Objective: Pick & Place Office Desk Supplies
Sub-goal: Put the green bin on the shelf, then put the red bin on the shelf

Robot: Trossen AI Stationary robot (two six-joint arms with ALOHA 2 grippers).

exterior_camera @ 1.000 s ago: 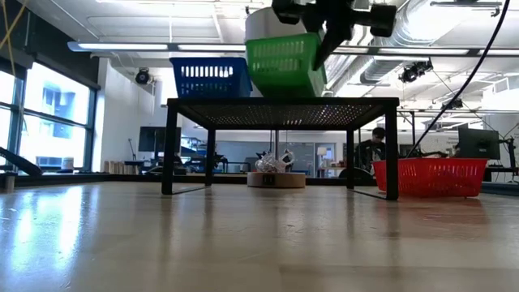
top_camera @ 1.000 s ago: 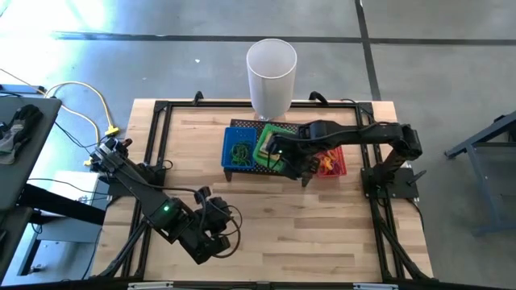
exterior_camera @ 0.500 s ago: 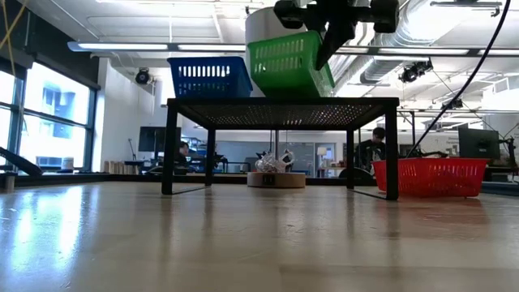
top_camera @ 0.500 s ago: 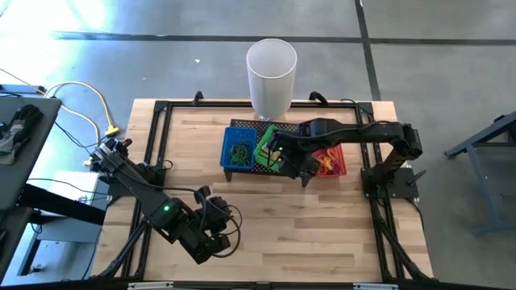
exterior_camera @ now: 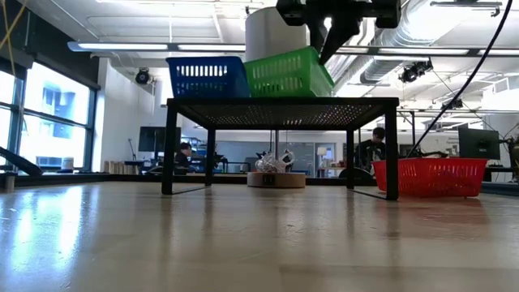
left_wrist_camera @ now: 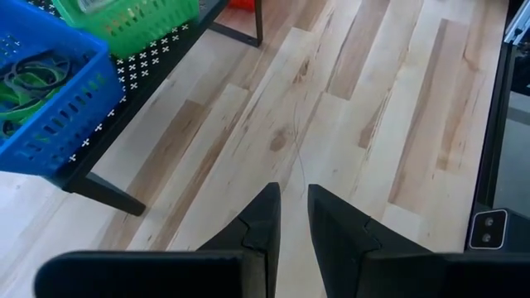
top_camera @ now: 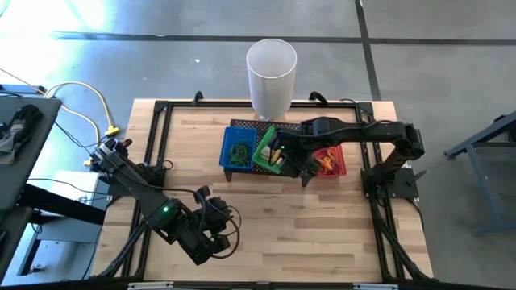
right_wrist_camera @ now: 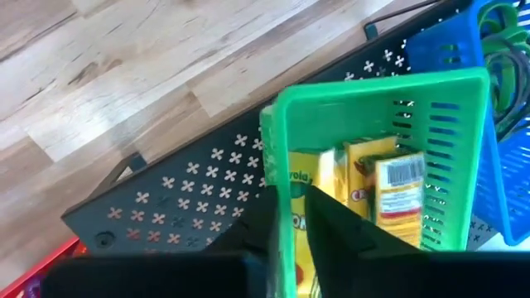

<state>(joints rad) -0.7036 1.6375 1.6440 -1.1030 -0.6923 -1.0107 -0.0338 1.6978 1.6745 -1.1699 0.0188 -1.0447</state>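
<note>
From above, the right gripper (top_camera: 274, 151) is reaching over the black stand (top_camera: 242, 167) near the table's (top_camera: 322, 234) far edge, its fingers straddling the rim of the green basket (top_camera: 266, 145), which is sitting tilted beside the blue basket (top_camera: 236, 151); a red basket (top_camera: 334, 163) is lying just right of the stand, and a white cylinder (top_camera: 271, 76) is standing past the far edge. The left gripper (top_camera: 216, 228) is waiting over the front part of the table, a little left of the middle. At table height, the green basket (exterior_camera: 288, 73) is resting on the stand (exterior_camera: 280, 102). The left wrist camera is showing its fingers (left_wrist_camera: 265, 219) narrowly parted, holding nothing. The right wrist camera is showing yellow boxes (right_wrist_camera: 373, 190) lying inside the green basket (right_wrist_camera: 373, 91), whose wall is running between the dark fingers (right_wrist_camera: 327, 219); loops (right_wrist_camera: 505, 41) are filling the blue one.
</note>
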